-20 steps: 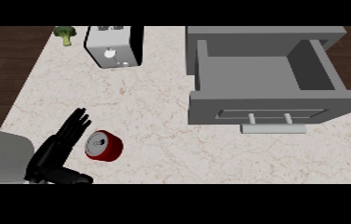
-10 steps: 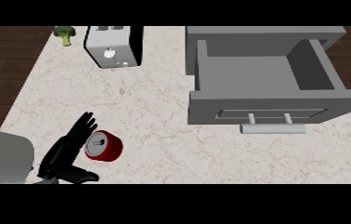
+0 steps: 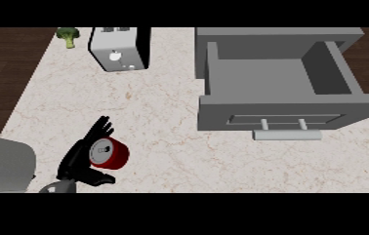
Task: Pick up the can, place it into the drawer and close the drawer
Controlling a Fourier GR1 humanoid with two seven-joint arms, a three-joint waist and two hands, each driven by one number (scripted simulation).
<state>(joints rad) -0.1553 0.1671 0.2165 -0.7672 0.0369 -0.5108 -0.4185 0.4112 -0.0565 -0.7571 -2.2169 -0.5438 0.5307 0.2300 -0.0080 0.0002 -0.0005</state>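
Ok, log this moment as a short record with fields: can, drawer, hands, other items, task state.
can: red can on the counter, lower left, outside the drawer
drawer: grey drawer pulled open, handle facing the robot
left hand: left hand against the can's left side, fingers straight, thumb below the can
right hand: not in view
other items: toaster and broccoli along the far edge
task state: can not yet lifted; drawer not yet closed
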